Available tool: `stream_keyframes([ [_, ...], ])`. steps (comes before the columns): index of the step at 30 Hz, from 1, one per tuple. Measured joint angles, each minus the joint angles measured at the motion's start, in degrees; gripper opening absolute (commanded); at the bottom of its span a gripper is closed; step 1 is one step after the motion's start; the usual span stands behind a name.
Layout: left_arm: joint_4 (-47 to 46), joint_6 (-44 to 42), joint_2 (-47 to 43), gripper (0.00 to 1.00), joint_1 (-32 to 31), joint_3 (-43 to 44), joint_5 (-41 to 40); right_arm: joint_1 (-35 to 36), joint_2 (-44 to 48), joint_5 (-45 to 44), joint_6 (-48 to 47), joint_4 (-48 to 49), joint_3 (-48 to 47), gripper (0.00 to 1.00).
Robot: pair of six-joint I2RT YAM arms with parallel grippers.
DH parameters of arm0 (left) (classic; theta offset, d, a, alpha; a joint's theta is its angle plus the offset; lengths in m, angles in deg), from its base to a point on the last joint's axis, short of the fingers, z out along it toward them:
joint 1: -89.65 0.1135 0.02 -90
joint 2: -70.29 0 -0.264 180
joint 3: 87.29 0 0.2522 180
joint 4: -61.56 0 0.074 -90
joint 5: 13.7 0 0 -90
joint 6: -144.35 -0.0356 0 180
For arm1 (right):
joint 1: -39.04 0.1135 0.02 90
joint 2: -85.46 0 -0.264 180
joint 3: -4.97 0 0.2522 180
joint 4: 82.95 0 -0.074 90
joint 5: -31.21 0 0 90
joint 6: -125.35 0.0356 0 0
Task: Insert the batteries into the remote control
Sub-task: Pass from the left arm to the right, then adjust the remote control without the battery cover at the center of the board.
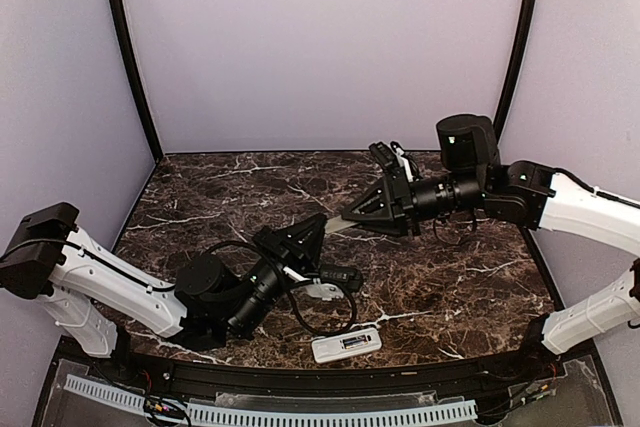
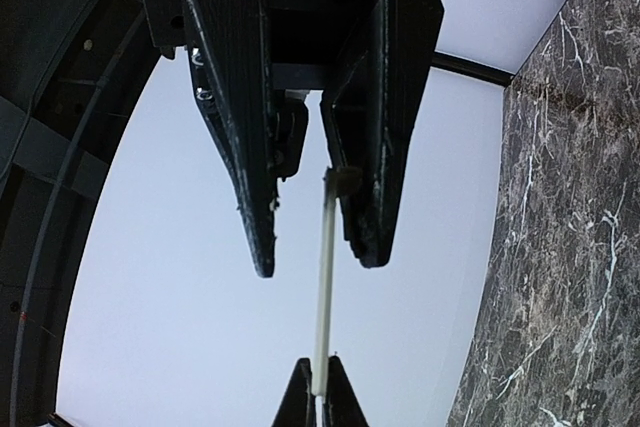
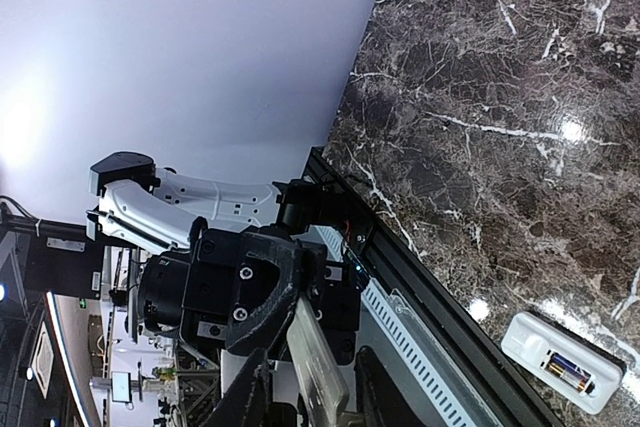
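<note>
Top external view is showing the slim white plastic remote control (image 1: 347, 344) lying lower centre on the dark marbled counter (image 1: 450, 277), compartment up, a blue-and-gold cylindrical battery (image 3: 567, 371) sitting inside. Mid-frame, a thin pale flat plate (image 1: 335, 223), probably its cover, is hanging between the arms: left jaws are pinching it closed tight, right jaws are partly open around its edges, apparently for a handover.

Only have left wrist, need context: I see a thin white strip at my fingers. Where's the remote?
Observer: The remote lies back-up at the near edge of the table.
Operator: Batteries in?
Observer: Right wrist shows at least one battery sitting in its open back.
Operator: And the strip?
Observer: It's a flat pale panel, edge-on for you. Top shows it bridging left gripper and right gripper above the table.
</note>
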Motion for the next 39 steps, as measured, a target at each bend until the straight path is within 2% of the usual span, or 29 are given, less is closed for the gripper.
stream_keyframes([
  [5, 0.02, -0.31, 0.02, 0.00, 0.02, 0.00, 0.00, 0.00, -0.33, 0.02, 0.09, -0.22, 0.00, 0.14],
  [16, 0.04, -0.39, 0.48, 0.02, 0.24, 0.00, 0.00, 0.00, -0.42, -0.11, 0.04, -0.52, 0.00, 0.01],
  [19, 0.15, -0.22, 0.70, 0.17, 0.24, 0.00, -0.09, 0.00, -0.39, -0.17, 0.07, -0.39, 0.00, 0.00],
  [28, 0.15, -0.13, 1.18, 0.38, 0.28, 0.00, -0.13, -0.09, -0.13, -0.28, -0.20, -0.81, 0.61, 0.00],
  [30, 0.15, 0.24, 1.20, 0.51, 0.28, 0.00, -0.20, -0.20, -0.13, -0.35, -0.22, -0.94, 0.79, 0.00],
  [34, 1.60, 4.48, 0.92, 0.66, 0.31, -0.02, -1.11, -0.79, 0.55, -1.60, -1.29, -2.25, 0.87, 0.00],
  [36, 9.75, 12.83, -0.85, 0.73, 0.31, 0.04, -1.27, -1.31, 1.75, -2.73, -2.12, -3.10, 1.66, 0.00],
  [39, 30.82, 30.93, -6.12, 0.79, 0.92, 1.60, 3.23, -2.05, 4.04, -4.42, -3.43, -3.34, 4.59, 0.00],
])
